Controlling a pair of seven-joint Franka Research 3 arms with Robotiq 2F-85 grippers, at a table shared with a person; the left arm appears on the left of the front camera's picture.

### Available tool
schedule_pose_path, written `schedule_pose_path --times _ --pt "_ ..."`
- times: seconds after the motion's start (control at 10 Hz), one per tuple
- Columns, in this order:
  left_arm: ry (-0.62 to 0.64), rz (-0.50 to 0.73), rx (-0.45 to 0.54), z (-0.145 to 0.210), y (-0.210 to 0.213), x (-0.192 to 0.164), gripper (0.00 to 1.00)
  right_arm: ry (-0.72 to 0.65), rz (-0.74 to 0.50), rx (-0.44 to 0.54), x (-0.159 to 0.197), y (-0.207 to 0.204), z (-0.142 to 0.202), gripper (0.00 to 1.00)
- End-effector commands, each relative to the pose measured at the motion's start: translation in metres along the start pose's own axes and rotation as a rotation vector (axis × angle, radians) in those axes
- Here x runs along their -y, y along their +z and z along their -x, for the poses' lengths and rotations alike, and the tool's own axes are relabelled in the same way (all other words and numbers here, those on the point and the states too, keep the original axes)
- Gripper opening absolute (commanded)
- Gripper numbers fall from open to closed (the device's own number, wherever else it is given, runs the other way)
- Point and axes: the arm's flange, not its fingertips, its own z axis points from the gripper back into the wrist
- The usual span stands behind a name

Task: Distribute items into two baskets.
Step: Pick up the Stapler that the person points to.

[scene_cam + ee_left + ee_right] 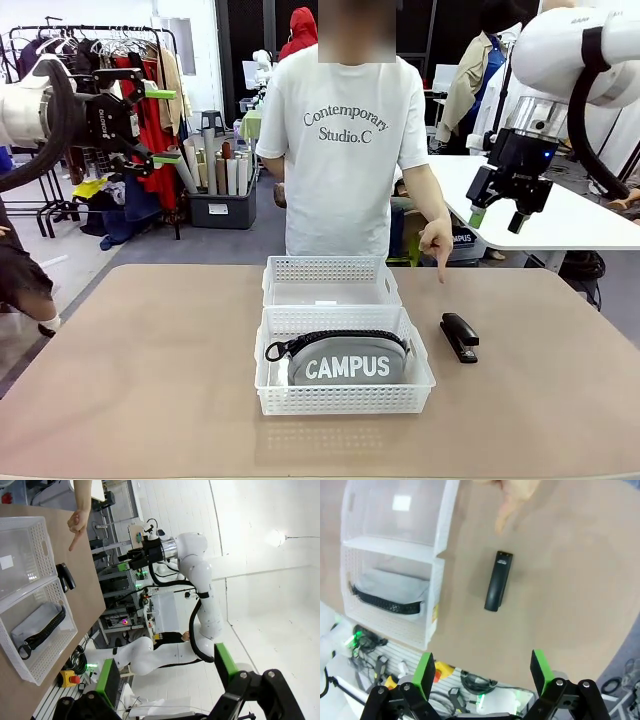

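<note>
1. Workshop floor; a tan table [150,380] fills the foreground, with a clothes rack [110,60] at the far left and a white table [560,215] at the far right.
2. A person [340,140] in a white T-shirt stands at the far side. One hand [436,240] points a finger down over the far right part of the tan surface, just beyond the stapler [459,336].
3. Two white lattice baskets sit mid-table, one behind the other, rims touching.
4. The near basket [345,400] holds the grey pouch [347,362]. Its "CAMPUS" lettering faces the robot's side and its black zipper runs along the top.
5. The far basket [330,268] shows a small white label [326,302] on its clear bottom.
6. The black stapler lies flat on bare tabletop, just right of the near basket and apart from it, its long side running near to far.
7. The left gripper [160,127] is held in the air at the far left, level, fingers pointing right. Its jaws are spread wide and hold nothing.
8. The right gripper [497,218] hangs in the air at the far right, pointing down, well above the stapler. Its jaws are spread wide and hold nothing.
</note>
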Motion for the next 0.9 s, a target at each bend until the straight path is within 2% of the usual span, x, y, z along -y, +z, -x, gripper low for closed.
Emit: schedule_pose_path --times 0.0,0.2,0.4,0.8 --pt "0.006 0.005 -0.006 0.000 0.001 0.002 1.00 -0.040 0.113 0.084 -0.009 -0.032 0.025 1.00" --pt "0.006 0.005 -0.006 0.000 0.001 0.002 1.00 -0.010 0.168 0.110 -0.012 -0.054 0.048 1.00" --pt "0.006 0.005 -0.006 0.000 0.001 0.002 1.00 -0.028 0.197 0.119 -0.019 -0.082 0.055 1.00" --pt "0.006 0.005 -0.006 0.000 0.001 0.002 1.00 -0.040 0.228 0.091 -0.023 -0.128 0.039 1.00"
